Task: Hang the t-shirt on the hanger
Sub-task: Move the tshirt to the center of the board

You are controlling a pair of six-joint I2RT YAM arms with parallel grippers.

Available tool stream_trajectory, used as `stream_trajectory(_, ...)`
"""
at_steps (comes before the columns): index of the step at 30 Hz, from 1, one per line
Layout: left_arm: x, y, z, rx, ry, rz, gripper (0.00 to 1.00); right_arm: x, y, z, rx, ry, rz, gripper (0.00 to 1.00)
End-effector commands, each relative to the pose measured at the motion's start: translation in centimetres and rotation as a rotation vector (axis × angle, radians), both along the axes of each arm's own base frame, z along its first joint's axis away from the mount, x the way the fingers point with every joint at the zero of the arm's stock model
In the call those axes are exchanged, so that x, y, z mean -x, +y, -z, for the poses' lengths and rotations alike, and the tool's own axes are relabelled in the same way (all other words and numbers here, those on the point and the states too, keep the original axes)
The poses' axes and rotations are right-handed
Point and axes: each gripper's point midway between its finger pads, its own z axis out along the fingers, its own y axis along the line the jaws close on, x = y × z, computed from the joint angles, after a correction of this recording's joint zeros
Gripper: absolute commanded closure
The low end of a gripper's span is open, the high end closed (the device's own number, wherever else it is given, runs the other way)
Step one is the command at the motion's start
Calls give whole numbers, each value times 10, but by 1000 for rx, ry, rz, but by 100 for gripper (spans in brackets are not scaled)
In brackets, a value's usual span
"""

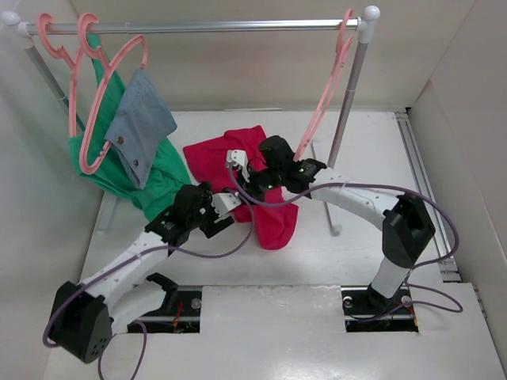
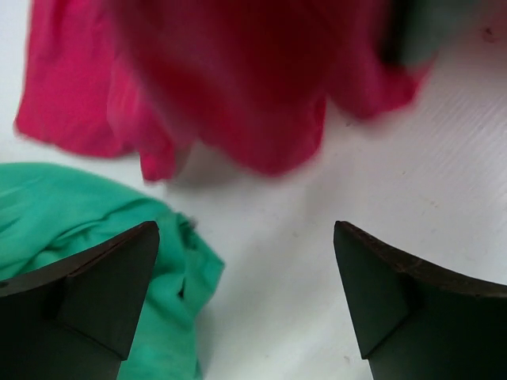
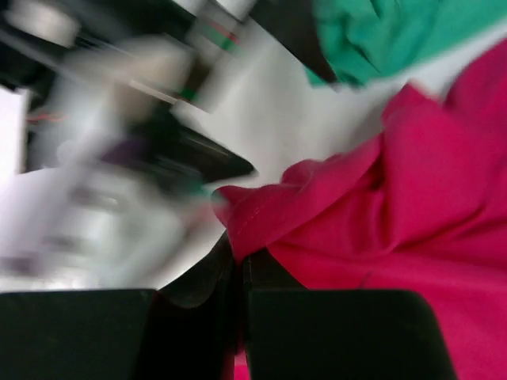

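Note:
The crimson t-shirt (image 1: 218,154) lies crumpled on the white table under the rail, with one part trailing toward the front (image 1: 277,226). My right gripper (image 1: 240,168) is shut on a hemmed edge of the t-shirt (image 3: 380,222), with the cloth pinched between its closed jaws. My left gripper (image 1: 234,199) is open and empty just in front of the shirt. In the left wrist view its fingers (image 2: 119,285) stand wide apart over bare table, with the shirt (image 2: 222,95) ahead. The empty pink hanger (image 1: 329,95) hangs from the right end of the rail.
A metal rail (image 1: 222,26) spans the back on two posts; the right post (image 1: 348,95) stands beside the right arm. Pink hangers at its left end bear a green garment (image 1: 162,178) and a grey-blue cloth (image 1: 142,119). The green cloth (image 2: 87,229) lies by my left finger.

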Motion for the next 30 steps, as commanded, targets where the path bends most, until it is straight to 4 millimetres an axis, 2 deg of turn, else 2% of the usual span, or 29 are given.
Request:
stream_trajectory(1,-15,-27,-20,69,18,52,9,15,8,-23,-98,20,-138,100)
stream_trajectory(2,-21,-31,-26,93,13,39,8,15,7,-17,-84,36,-137,100)
stream_trajectory(5,-37,-44,-48,173,-39,23,7,20,9,-21,-104,53,-159,100)
stream_trajectory(9,-32,-57,-47,214,-26,89,6,24,10,-32,-136,66,-161,100)
stream_trajectory(13,-8,-77,-41,256,56,240,6,11,6,-36,-148,49,-114,100)
stream_trajectory(15,8,-89,-48,295,73,351,6,6,3,-36,-144,57,-90,100)
stream_trajectory(17,15,-93,-48,309,70,399,2,2,1,-36,-144,64,-77,100)
stream_trajectory(18,7,-97,-54,331,24,381,2,2,1,-36,-144,64,-77,100)
stream_trajectory(20,-6,-94,-53,353,-2,301,2,3,0,-41,-151,56,-77,100)
stream_trajectory(21,-22,-90,-58,364,-40,223,13,3,0,-41,-151,56,-77,100)
stream_trajectory(23,-35,-85,-49,344,-44,156,35,4,-3,-47,-157,41,-71,100)
stream_trajectory(24,-38,-82,-51,339,-59,139,46,6,-4,-42,-149,50,-70,100)
stream_trajectory(25,-37,-81,-46,324,-59,146,61,5,-5,-46,-152,37,-61,100)
stream_trajectory(27,-35,-80,-46,309,-74,169,77,0,-12,-35,-138,52,-41,100)
stream_trajectory(29,-30,-78,-41,297,-49,166,100,-3,-17,-34,-132,59,-16,100)
stream_trajectory(30,-28,-76,-38,290,-34,164,100,-7,-22,-27,-118,76,11,100)
